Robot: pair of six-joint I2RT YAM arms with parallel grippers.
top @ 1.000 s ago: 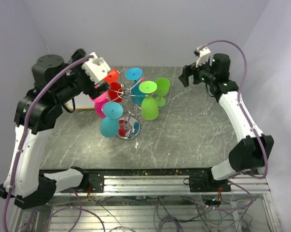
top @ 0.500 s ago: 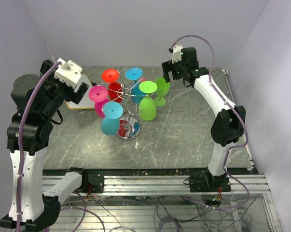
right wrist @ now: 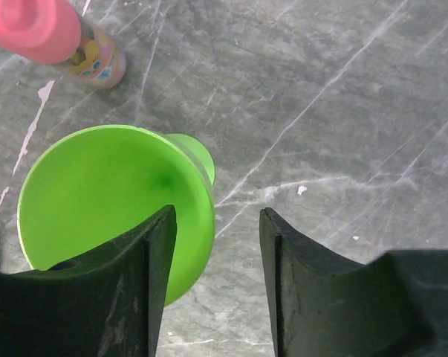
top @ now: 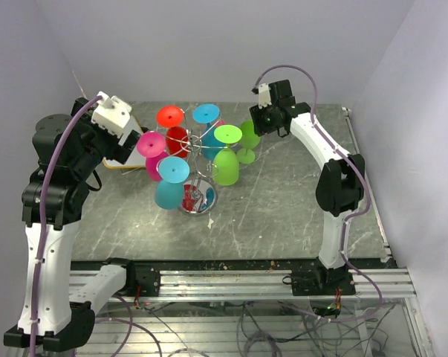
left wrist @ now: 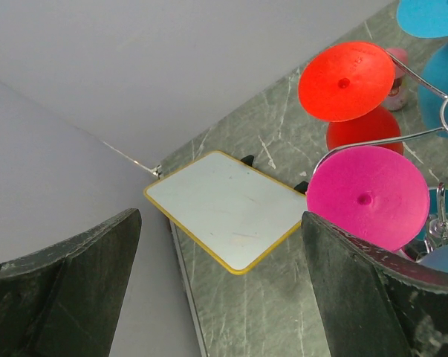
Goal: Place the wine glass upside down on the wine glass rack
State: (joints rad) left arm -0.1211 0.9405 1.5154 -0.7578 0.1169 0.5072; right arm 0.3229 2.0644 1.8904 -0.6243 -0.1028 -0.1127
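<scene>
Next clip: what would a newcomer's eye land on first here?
The wine glass rack at the centre of the scene, hung with upside-down glasses in red, pink, blue and green. Just right of it, the right claw straddles the rim of an upright green wine glass, jaws apart.

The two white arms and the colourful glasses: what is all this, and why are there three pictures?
They are two robot arms bolted to a grey table, each ending in a two-finger gripper. The wide picture comes from a camera above and behind them. The other two come from cameras on the wrists, so the dark shapes at the bottom are their fingers. In the middle stands a wire rack with coloured wine glasses hanging upside down. A green glass stands upright beside it. The right gripper has its fingers either side of that glass's rim, not visibly clamped. The left gripper is open and empty, above a white board.
</scene>
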